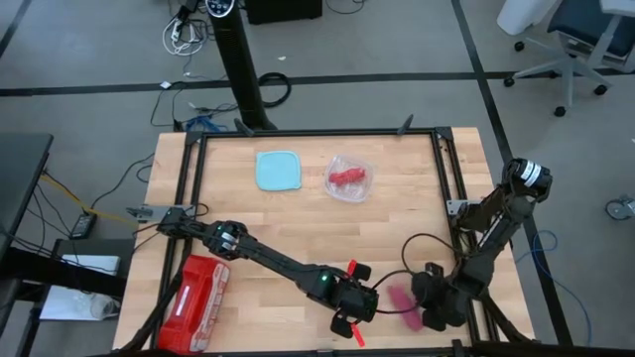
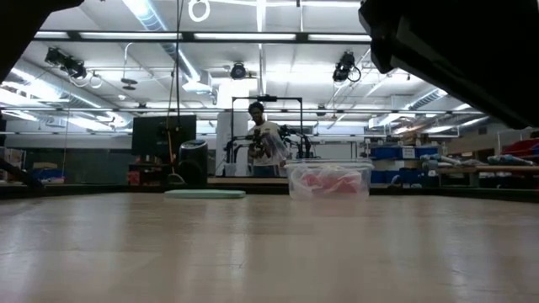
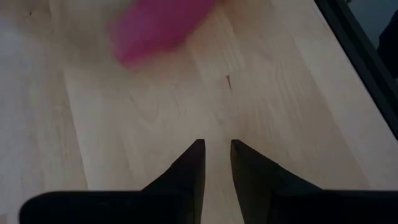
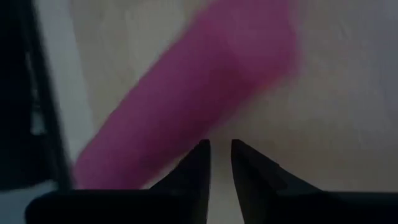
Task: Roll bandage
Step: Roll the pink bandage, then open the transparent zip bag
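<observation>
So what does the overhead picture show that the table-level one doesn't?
Only the overhead view shows the pink bandage near the table's front edge, lying between the left tool and the right tool, plus a red case. Only the table-level view shows the ceiling lights and a person standing far behind. Both show the wooden table, the flat teal lid and the clear container with something red inside.

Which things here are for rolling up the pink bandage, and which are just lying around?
For the job:
bandage
left gripper
right gripper

Just lying about:
red plastic case
light blue lid
clear tub with something red in it
</observation>
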You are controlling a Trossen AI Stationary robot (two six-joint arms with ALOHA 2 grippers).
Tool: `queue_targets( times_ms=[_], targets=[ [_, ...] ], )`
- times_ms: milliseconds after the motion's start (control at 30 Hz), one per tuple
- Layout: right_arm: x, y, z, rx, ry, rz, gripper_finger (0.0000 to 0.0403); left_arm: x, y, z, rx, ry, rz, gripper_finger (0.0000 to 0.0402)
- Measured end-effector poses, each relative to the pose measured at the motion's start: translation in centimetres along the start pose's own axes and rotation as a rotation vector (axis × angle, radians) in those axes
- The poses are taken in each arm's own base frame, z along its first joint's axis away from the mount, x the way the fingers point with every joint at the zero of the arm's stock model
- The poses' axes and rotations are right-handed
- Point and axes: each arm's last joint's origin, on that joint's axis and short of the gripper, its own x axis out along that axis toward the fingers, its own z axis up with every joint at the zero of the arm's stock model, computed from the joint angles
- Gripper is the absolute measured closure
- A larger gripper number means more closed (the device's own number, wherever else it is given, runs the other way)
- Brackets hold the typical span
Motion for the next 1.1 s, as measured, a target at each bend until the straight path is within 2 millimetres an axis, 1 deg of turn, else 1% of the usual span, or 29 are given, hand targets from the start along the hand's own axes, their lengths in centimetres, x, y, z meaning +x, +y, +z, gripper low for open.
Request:
queue_targets(
  times_ms=[233,333,433,533,600,700,800,967,1100],
  targets=[
    [0.0,0.0,-0.1,0.036,0.000,0.001,0.0337,0.0,0.1,0.1,-0.001,-0.008,0.005,0.0321],
    [0.0,0.1,-0.3,0.069,0.032,0.012,0.0337,-0.1,-0.5,0.1,0.011,-0.011,0.007,0.0321],
    [-0.2,0.1,-0.6,0.102,0.008,0.009,0.0339,-0.5,-2.3,0.4,0.063,-0.050,0.027,0.0325],
    [-0.5,0.1,-0.6,0.122,-0.077,0.004,0.0343,-1.2,-4.6,1.4,0.123,-0.173,-0.014,0.0333],
    [-0.8,0.0,-0.7,0.127,-0.131,-0.014,0.0346,-1.1,-6.0,1.9,0.143,-0.274,-0.050,0.0340],
    [-1.0,-0.3,-0.7,0.145,-0.178,-0.043,0.0350,-0.7,-7.2,1.9,0.142,-0.347,-0.092,0.0349],
    [-1.0,-0.5,-0.7,0.145,-0.201,-0.060,0.0351,0.3,-7.6,1.6,0.068,-0.401,-0.147,0.0354],
    [-1.1,-1.0,-0.5,0.131,-0.292,-0.111,0.0351,1.6,-8.0,1.0,-0.003,-0.506,-0.186,0.0355],
    [-1.2,-2.0,-0.1,0.157,-0.352,-0.209,0.0351,2.3,-7.9,0.7,-0.053,-0.596,-0.225,0.0355]
  ],
)
